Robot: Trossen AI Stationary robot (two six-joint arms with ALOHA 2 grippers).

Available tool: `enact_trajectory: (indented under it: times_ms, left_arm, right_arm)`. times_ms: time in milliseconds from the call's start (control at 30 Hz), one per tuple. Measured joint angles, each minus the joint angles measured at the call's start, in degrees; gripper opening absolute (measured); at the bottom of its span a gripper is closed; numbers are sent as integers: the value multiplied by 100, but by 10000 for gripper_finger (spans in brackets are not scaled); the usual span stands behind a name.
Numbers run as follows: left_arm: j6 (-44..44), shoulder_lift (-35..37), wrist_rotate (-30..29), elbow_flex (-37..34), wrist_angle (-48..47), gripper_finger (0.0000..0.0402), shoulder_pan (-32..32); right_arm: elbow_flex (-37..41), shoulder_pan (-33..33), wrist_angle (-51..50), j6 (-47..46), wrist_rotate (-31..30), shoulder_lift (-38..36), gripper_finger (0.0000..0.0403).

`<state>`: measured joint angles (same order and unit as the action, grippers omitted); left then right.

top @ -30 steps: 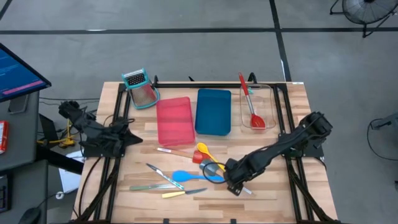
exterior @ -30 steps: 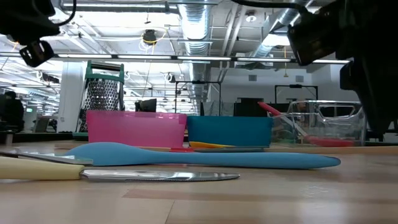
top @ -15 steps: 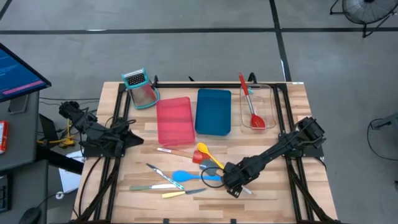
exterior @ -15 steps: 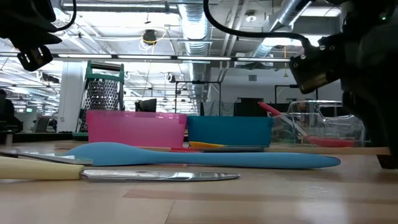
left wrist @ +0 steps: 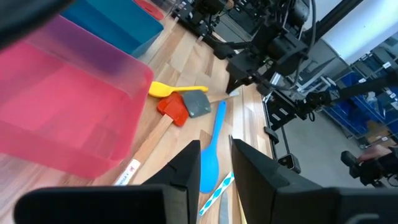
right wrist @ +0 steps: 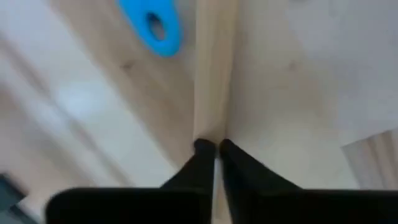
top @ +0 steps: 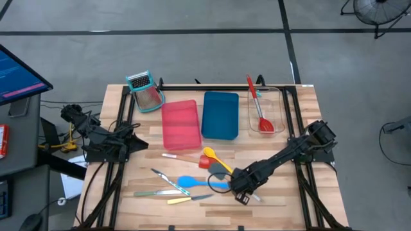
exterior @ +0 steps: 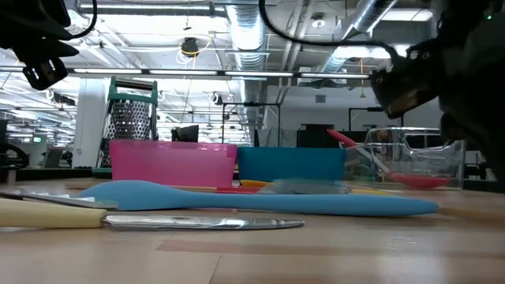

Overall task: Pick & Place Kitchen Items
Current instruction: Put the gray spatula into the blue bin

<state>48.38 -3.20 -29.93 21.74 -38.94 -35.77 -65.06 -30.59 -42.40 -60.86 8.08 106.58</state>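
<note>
The kitchen items lie in a loose cluster at the table's near middle: a yellow spoon (top: 210, 154), a red spatula (top: 203, 162), a grey spatula (top: 219, 169), a blue spoon (top: 192, 182) and slim knives (top: 162, 191). A long red spoon (top: 259, 109) lies in the clear tray (top: 277, 109). My right gripper (top: 239, 187) is low over the cluster's right side, shut on the grey spatula's wooden handle. My left gripper (left wrist: 215, 163) waits at the table's left edge, its fingers a little apart with nothing between them. My right gripper pinches the grey spatula's wooden handle (right wrist: 212, 118) between its two fingers, about midway along it. The fingers come slanting down from the table's right side. The handle's free end (top: 255, 197) sticks out past them. Whether the head (exterior: 306, 186) is off the table does not show.
A pink tray (top: 180, 124) and a blue tray (top: 219, 115) stand side by side at the far middle, with a teal-framed grater (top: 145, 90) at the far left. The blue spoon's holed end (right wrist: 155, 23) lies close beside the held handle.
My right gripper has come down a little and shut on the grey spatula's handle. The spatula's head has shifted and now blurs in the low view. The blue spoon's end has been nudged slightly.
</note>
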Motion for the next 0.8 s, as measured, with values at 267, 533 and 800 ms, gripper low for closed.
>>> enact_trajectory:
  times_ms: [267,533,800]
  left_arm:
    - [-55,0,0,0,-1,76,0]
    - [-57,0,-7,0,-2,76,0]
    - [17,-2,-164,0,-2,76,0]
  right_arm:
    - [-24,105,-275,-68,-118,-753,1]
    - [-26,310,-435,18,-217,-1221,29]
    - [-29,128,-97,678,-423,-624,185]
